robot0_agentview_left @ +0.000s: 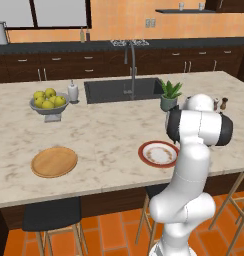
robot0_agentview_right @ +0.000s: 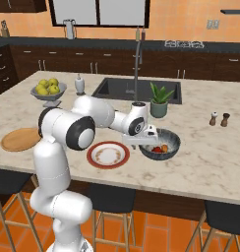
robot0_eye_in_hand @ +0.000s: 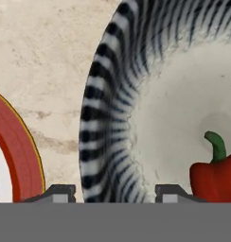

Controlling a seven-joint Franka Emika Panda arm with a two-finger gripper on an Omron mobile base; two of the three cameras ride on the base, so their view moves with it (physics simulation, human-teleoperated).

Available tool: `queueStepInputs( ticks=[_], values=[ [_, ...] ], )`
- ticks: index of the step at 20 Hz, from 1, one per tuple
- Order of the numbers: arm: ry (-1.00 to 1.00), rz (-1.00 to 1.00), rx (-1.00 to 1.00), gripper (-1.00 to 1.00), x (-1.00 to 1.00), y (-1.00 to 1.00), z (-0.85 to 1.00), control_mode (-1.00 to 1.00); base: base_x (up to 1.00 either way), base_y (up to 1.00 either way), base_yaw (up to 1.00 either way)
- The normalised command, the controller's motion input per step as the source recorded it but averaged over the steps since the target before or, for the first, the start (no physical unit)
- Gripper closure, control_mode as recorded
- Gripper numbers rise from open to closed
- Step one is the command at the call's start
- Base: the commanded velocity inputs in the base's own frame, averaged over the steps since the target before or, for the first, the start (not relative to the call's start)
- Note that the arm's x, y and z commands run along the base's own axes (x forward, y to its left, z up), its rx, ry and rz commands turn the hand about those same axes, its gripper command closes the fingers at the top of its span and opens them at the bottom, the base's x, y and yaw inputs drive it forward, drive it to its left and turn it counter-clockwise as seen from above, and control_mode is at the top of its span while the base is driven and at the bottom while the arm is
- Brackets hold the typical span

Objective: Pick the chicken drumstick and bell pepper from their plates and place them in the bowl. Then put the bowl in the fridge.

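End effector [robot0_eye_in_hand: 111,193] astride bowl [robot0_eye_in_hand: 108,108] rim

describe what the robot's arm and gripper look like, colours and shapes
The arm is glossy white, built of rounded tubular segments with dark, near-black bands at the joints. The gripper is a pale boxy block; in the hand view its two small dark fingertips look squared. No cables or markings show.

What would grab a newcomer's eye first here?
The white arm reaching over the island, its pincer down at the left rim of the striped bowl. A red pepper lies inside that bowl. Left of it sits the bare red-rimmed plate, and further left the wooden plate.
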Motion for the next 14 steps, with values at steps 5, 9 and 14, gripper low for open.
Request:
queueStepInputs(
  ticks=[5, 9, 14],
  values=[
    [0.0, 0.0, 0.0, 1.0, 0.0, -0.01, 0.0, -1.0, 0.0, 0.0, 0.0],
    [0.0, 0.0, 0.0, 1.0, 0.0, -0.15, 0.17, -1.0, 0.0, 0.0, 0.0],
    [0.0, 0.02, -0.01, 1.0, -0.04, -0.01, 0.79, -1.0, 0.0, 0.0, 0.0]
  ],
)
